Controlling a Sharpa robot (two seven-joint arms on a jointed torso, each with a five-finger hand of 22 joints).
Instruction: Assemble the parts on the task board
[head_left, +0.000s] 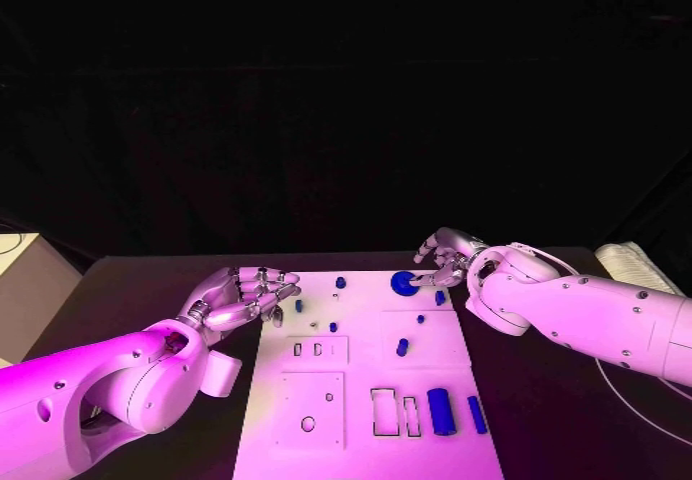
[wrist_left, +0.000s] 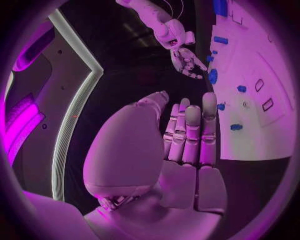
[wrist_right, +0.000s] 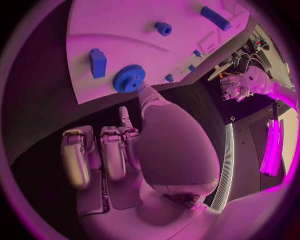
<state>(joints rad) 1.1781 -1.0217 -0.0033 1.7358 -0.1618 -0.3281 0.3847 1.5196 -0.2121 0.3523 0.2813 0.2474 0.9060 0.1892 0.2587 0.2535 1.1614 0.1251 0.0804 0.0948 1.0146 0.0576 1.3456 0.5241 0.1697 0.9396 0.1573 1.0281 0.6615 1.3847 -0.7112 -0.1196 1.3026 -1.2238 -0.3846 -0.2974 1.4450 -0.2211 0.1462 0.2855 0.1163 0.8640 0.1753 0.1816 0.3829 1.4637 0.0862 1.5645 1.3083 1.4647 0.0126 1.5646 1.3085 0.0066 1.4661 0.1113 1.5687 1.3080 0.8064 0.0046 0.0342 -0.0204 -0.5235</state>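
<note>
Item: blue gear (head_left: 404, 283), flat on far edge of task board (head_left: 361, 400), black tabletop (head_left: 144, 290) under.
Right hand (head_left: 440, 262): just beside gear, a fingertip at its rim; contact unclear, nothing seen held, other fingers curled.
Left hand (head_left: 245, 295): fingers straight, together, holding nothing, off board's left edge, farther from gear.
Gear's seat: can't tell.

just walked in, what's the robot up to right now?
It is working at the white task board, where small blue parts lie scattered. The right hand is at the board's far edge with a fingertip at a blue gear; whether it grips the gear is unclear. The left hand hovers open beside the board's left edge, holding nothing.
</note>
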